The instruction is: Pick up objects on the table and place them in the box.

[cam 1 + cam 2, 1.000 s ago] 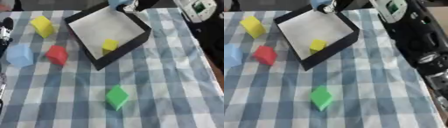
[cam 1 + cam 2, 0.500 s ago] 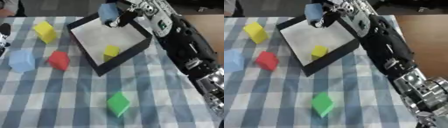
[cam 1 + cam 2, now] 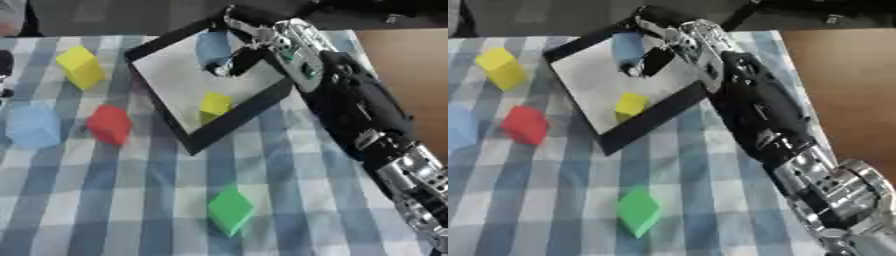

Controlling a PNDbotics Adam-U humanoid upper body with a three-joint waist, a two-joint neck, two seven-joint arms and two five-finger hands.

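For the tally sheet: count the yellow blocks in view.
2. One yellow block lies on the checked cloth at far left; a smaller yellow block sits inside the black box. None seems hidden.

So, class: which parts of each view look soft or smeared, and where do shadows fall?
Left eye view: the blue block in the right hand is smeared; the green block casts little shadow. Right eye view: the black box wall shades the cloth beside it.

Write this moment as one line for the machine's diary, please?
right hand: holds blue block over box | in box: small yellow block | on cloth: yellow block, light blue block, red block, green block
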